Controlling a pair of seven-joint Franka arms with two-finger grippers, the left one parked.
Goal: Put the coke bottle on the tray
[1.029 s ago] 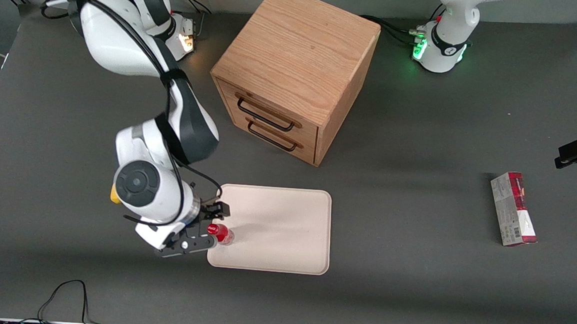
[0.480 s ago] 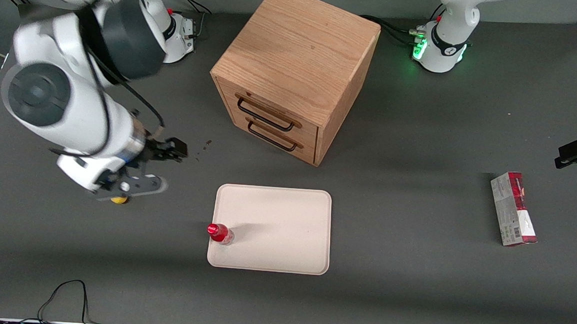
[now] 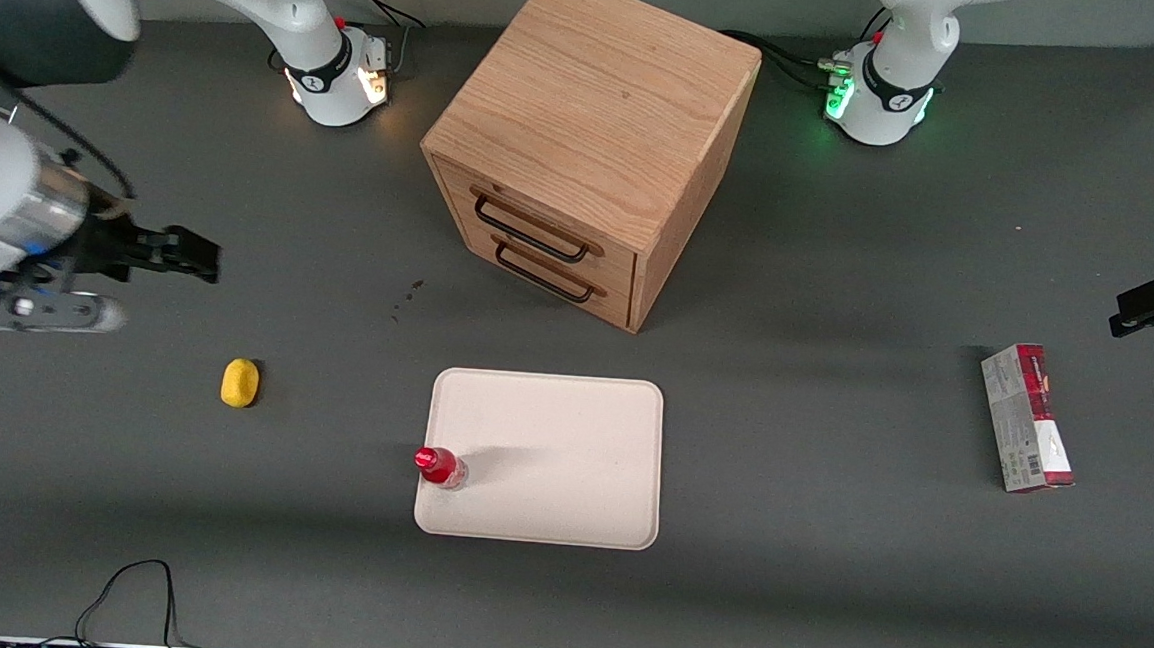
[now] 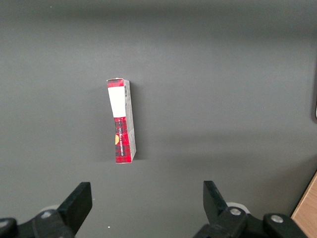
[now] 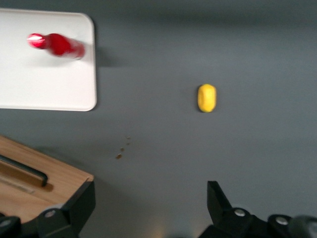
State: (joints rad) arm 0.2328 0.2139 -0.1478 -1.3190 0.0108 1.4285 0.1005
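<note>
Red coke bottle (image 3: 441, 466) stands upright on the cream tray (image 3: 570, 444), at its edge toward the working arm. The gripper (image 3: 139, 277) hangs high above the table's working-arm end, fingers spread wide, holding nothing. Only the front view and the parked wrist view show the carton's (image 4: 122, 121) white label.

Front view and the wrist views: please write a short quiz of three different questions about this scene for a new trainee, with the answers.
1. True or false: the coke bottle stands upright on the tray.
2. Which thing lies nearest the gripper? A) yellow object B) carton C) cabinet
3. Fill in: the gripper's fingers are ____ and hold nothing.

Key
1. True; it stands near the tray's edge toward the working arm's end of the table.
2. A; the carton lies toward the parked arm's end.
3. Open; the gripper is high above the table, away from the tray.
</note>
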